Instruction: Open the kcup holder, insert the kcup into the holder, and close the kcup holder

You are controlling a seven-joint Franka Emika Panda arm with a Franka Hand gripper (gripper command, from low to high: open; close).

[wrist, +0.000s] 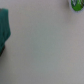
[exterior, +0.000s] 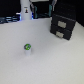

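The kcup holder (exterior: 62, 25) is a black boxy unit with two stacked drawer fronts, both shut, at the back of the white table on the exterior view's right. The kcup (exterior: 28, 48) is a tiny whitish pod with a round green top, standing on the table toward the exterior view's left, well apart from the holder. The kcup also shows cut off at the edge of the wrist view (wrist: 76, 4). I can make out the gripper fingers at the top edge of the exterior view.
A white upright post-like object (exterior: 25, 11) stands at the back on the exterior view's left, with dark clutter behind it. A dark teal shape (wrist: 4, 27) sits at the edge of the wrist view; I cannot tell what it is.
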